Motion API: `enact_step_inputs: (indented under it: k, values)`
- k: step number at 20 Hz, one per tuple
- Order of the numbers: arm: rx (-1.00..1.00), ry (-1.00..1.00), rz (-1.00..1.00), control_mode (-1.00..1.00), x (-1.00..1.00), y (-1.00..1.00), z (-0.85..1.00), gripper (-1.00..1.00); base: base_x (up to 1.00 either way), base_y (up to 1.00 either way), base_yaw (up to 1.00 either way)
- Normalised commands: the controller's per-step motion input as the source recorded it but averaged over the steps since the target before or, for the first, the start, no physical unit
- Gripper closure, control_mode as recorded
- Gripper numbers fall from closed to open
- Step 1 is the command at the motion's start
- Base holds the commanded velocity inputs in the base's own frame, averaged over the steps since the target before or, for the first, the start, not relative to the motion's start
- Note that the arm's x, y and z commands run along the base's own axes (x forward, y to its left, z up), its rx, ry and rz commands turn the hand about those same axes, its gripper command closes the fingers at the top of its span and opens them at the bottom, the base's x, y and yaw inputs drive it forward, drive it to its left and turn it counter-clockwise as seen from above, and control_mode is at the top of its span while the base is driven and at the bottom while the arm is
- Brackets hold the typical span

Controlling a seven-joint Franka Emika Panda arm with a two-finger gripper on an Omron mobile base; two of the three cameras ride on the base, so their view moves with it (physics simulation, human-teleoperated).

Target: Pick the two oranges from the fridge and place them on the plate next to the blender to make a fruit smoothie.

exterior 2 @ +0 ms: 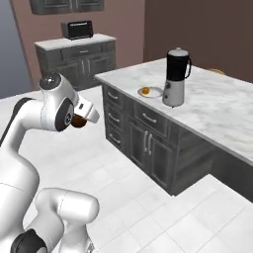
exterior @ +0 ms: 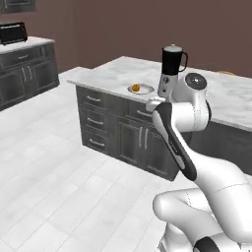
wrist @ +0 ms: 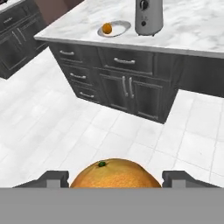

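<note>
One orange (wrist: pixel 114 173) sits clamped in the end effector (wrist: pixel 114 178); another (wrist: pixel 106 29) rests on the plate (wrist: pixel 121 27).

We can read no text, label, brand, number or sign anywhere in these views. The tall black blender with its pale grey base (exterior 2: pixel 175 76) carries only small dark control marks, too small for us to make out, and the dark countertop oven (exterior 2: pixel 77 29) shows no legible lettering.

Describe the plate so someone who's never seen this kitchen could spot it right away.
Find the marble-topped island counter with dark cabinets beneath. Near its front corner stands a black-jugged blender; the plate lies just beside its base. It is round, shallow and off-white, with one orange on it.
</note>
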Motion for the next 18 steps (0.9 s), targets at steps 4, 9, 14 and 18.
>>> enact_step_inputs:
  k: [4,9,14,18]
  values:
    - [0.00,0.00,0.00,1.00,0.00,0.00,0.00,1.00,1.00,0.99,-0.58]
    - [0.00,0.00,0.00,1.00,0.00,0.00,0.00,1.00,1.00,0.98,-0.56]
    - [0.00,0.00,0.00,1.00,0.00,0.00,0.00,1.00,0.86,1.00,-0.53]
    - [0.00,0.00,0.00,1.00,0.00,0.00,0.00,1.00,0.61,0.99,-0.40]
